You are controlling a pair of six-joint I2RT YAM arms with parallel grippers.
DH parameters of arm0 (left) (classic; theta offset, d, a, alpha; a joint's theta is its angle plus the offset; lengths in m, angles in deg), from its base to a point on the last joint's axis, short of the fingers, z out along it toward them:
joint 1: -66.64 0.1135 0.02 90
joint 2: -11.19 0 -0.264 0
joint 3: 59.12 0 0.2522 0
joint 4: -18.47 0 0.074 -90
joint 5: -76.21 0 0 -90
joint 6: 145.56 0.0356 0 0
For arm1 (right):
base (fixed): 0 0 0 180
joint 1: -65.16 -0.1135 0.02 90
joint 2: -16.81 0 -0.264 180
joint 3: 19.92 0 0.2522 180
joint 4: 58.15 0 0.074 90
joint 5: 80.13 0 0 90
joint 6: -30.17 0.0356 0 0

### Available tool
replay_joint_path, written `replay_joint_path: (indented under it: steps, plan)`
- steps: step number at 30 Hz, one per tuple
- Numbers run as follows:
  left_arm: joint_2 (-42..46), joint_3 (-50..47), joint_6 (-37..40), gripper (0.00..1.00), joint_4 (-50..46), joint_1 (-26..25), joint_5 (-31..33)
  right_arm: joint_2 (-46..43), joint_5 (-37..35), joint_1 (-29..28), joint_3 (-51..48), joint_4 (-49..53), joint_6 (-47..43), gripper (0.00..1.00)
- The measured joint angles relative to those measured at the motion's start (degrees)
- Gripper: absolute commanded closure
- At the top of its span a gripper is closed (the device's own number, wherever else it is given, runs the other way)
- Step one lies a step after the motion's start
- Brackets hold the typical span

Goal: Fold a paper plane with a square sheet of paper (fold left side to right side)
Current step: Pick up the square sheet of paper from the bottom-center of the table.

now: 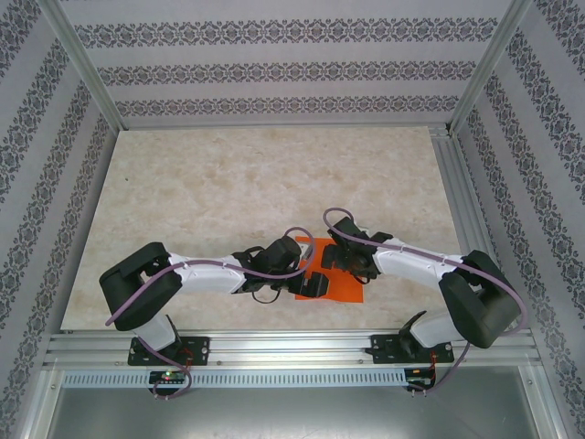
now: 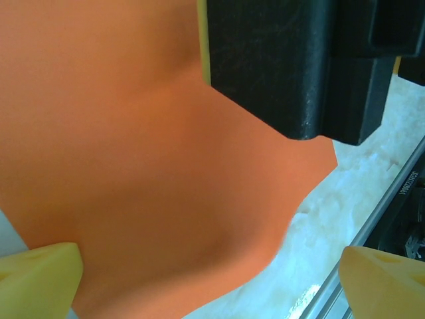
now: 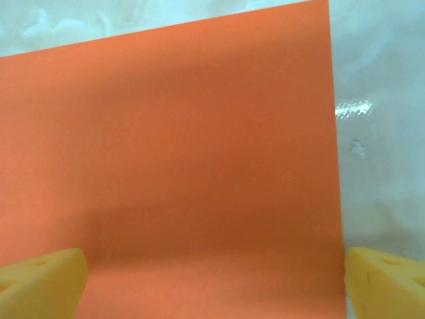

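Top external view: the marble-patterned bench (image 1: pixel 228 174) carries the square sheet of paper (image 1: pixel 345 287) at its near middle, just in front of the arm bases. The left arm (image 1: pixel 206 273) and right arm (image 1: pixel 416 265) both reach inward and meet over the sheet, covering its left and far parts. In the right wrist view the sheet (image 3: pixel 186 146) lies flat and uncreased. In the left wrist view its edge (image 2: pixel 133 166) looks wavy, perhaps slightly lifted. The left fingers (image 2: pixel 36 282) are spread wide above the paper and grasp nothing. The right fingers (image 3: pixel 40 282) are likewise released, one over the sheet and the other at its right edge. The left-to-right fold seems not yet begun. Next, the left fingers would likely need to catch the left edge and carry it over to the right edge while the right fingers pin the sheet.
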Motion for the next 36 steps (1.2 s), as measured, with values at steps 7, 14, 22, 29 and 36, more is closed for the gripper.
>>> replay_joint_path:
  steps: [7,14,22,29,36]
  plan:
    - [-0.02,0.0,-0.17,0.0,0.0,0.0,0.0,0.0,2.21,0.0,0.52,-0.26,0.96,0.02]
    - [-0.02,0.0,-0.42,0.0,0.07,0.0,0.04,-0.46,6.8,0.2,0.5,-2.08,1.6,0.06]
    - [-0.02,-0.11,-1.33,0.0,0.79,0.0,0.17,-4.13,17.2,4.96,-3.89,-9.57,3.54,0.05]
    - [-0.02,-0.46,-2.73,0.0,2.03,0.0,0.17,-7.06,22.58,8.72,-8.02,-14.45,5.07,0.12]
    - [0.09,-0.63,-5.35,0.0,4.04,0.0,0.17,-7.1,25.14,9.01,-9.42,-16.5,5.97,0.23]
